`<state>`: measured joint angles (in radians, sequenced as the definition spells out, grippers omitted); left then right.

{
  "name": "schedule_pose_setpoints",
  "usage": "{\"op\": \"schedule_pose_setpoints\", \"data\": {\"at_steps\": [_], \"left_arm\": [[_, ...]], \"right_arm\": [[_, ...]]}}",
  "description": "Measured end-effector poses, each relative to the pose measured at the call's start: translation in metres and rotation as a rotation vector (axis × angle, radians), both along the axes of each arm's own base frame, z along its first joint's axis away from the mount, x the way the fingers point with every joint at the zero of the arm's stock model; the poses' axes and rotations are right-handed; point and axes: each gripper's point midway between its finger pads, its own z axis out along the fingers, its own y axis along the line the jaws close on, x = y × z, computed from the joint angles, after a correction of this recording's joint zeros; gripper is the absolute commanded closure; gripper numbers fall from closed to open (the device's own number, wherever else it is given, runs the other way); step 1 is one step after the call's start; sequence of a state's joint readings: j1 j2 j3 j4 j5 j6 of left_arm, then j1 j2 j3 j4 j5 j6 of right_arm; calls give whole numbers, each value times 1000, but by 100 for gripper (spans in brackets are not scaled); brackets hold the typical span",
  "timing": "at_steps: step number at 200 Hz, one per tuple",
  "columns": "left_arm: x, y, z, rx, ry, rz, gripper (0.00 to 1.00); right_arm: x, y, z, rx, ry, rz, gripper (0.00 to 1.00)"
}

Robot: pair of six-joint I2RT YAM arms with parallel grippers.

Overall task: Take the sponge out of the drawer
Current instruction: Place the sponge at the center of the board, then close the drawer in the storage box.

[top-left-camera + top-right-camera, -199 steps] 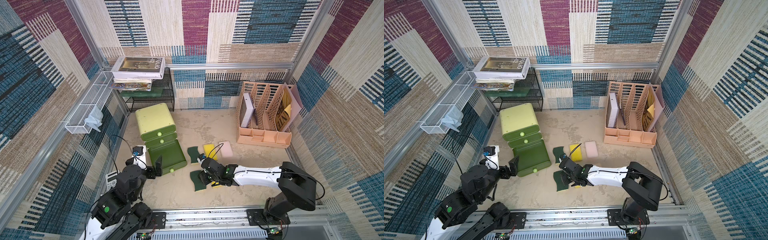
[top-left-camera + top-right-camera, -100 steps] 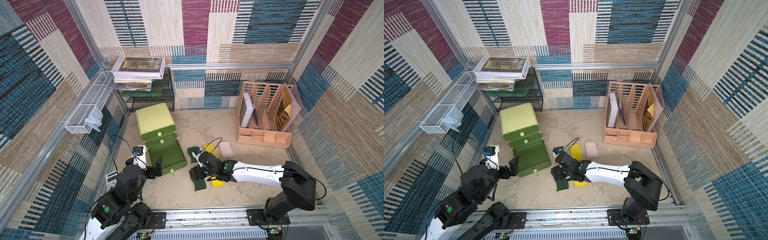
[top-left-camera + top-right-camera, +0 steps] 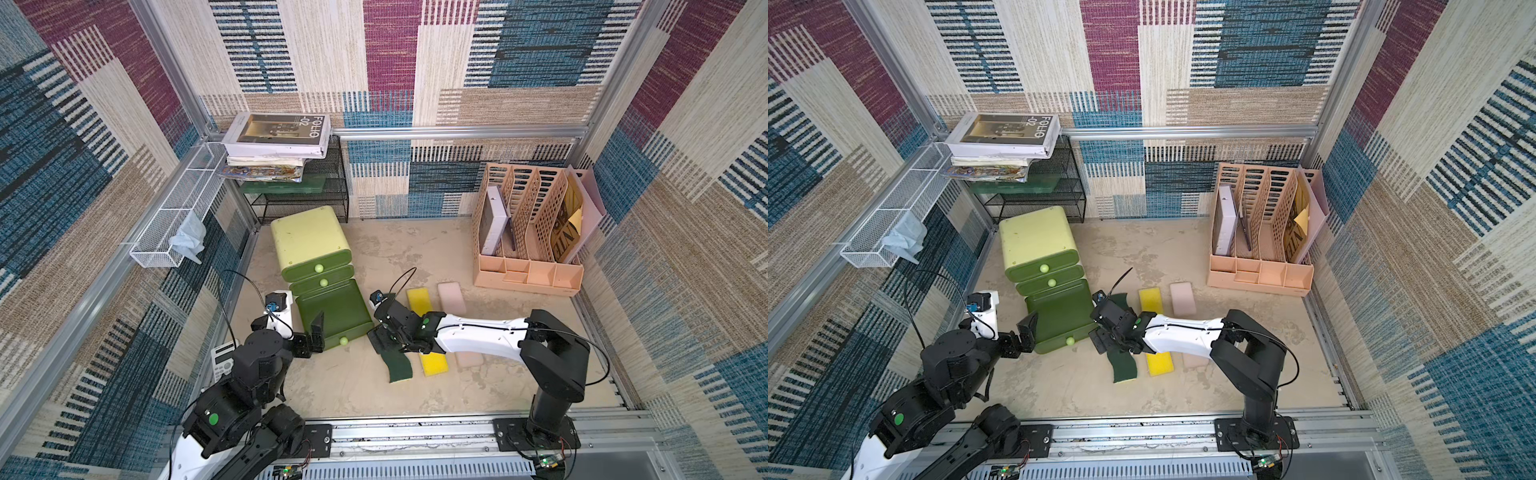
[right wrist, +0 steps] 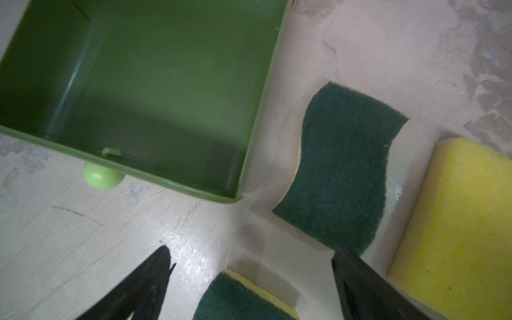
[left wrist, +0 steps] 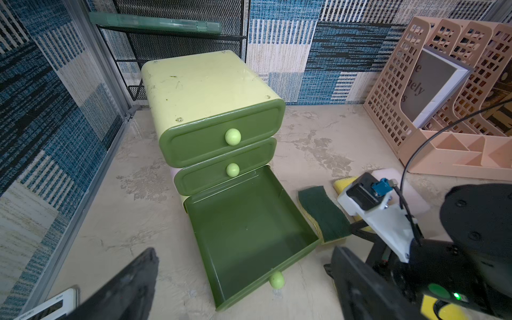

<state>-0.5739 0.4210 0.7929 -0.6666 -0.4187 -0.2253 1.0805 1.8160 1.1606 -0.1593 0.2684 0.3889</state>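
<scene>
The green cabinet's bottom drawer point(image 3: 336, 309) point(image 5: 249, 230) point(image 4: 155, 83) stands pulled out with nothing inside. A green-topped sponge point(image 3: 400, 365) point(image 3: 1124, 368) point(image 4: 238, 299) lies on the floor in front of the drawer's right corner. My right gripper point(image 3: 384, 338) point(image 4: 252, 255) hovers open just above the sponge's far end, holding nothing. A second green-topped sponge point(image 5: 324, 213) point(image 4: 340, 166) lies beside the drawer's right wall. My left gripper point(image 3: 313, 336) point(image 5: 243, 260) is open at the drawer's front left corner, near the knob point(image 5: 276, 279).
Yellow sponges point(image 3: 434, 363) point(image 3: 417, 300) and pink sponges point(image 3: 452, 297) lie to the right of the drawer, partly under my right arm. A peach file organizer point(image 3: 528, 270) stands back right. A black mesh shelf point(image 3: 328, 195) carries books. A calculator point(image 3: 222, 365) lies at the left wall.
My right gripper has opened, let go of the green-topped sponge, and drawn back toward the drawer. The sponge stays on the floor. The left arm has not moved.
</scene>
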Motion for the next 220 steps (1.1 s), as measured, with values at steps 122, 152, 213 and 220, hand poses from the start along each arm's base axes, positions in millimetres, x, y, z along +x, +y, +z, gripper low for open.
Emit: {"op": "schedule_pose_setpoints", "data": {"at_steps": [122, 152, 213, 220], "left_arm": [[-1, 0, 1, -5, -5, -4, 0], [-1, -1, 1, -7, -3, -10, 0], [-1, -2, 1, -8, -2, -14, 0], [-1, -2, 1, -8, -2, -14, 0]], "right_arm": [[41, 37, -1, 9, -40, -7, 6], [47, 48, -2, 27, -26, 11, 6], [78, 61, 8, 90, -41, -13, 6], [80, 64, 9, 100, -42, -12, 7]]}}
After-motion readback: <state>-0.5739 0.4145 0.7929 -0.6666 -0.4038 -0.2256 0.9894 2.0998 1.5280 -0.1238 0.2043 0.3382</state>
